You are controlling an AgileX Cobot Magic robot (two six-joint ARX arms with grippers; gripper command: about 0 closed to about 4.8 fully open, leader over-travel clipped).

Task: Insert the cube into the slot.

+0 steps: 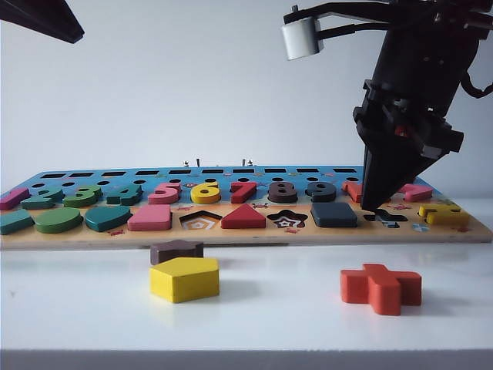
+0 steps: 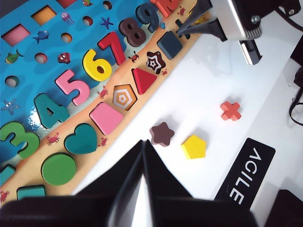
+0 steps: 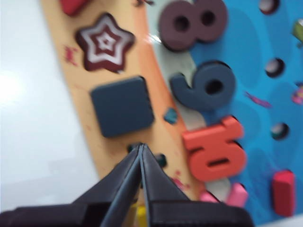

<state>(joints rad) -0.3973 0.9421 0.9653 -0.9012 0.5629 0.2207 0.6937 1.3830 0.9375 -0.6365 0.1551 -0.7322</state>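
The dark navy cube [image 1: 333, 214] lies flat and level in the puzzle board's [image 1: 246, 236] front row, between the star-shaped hole and the cross-shaped hole. It fills the slot, whose pattern is hidden beneath it. My right gripper [image 1: 375, 206] points down just right of the cube, shut and empty, its tip over the cross-shaped hole. In the right wrist view the cube [image 3: 122, 106] sits just beyond the shut right gripper [image 3: 141, 146]. My left gripper [image 2: 143, 142] hangs shut and empty high above the white table, far from the cube [image 2: 169, 45].
On the table in front of the board lie a yellow pentagon [image 1: 185, 279], a brown star [image 1: 176, 250] and an orange cross [image 1: 381, 287]. The pentagon hole [image 1: 200, 221], star hole [image 1: 287, 220] and cross hole [image 1: 387, 219] hold no blocks. Numbers and shapes fill the other number and shape holes.
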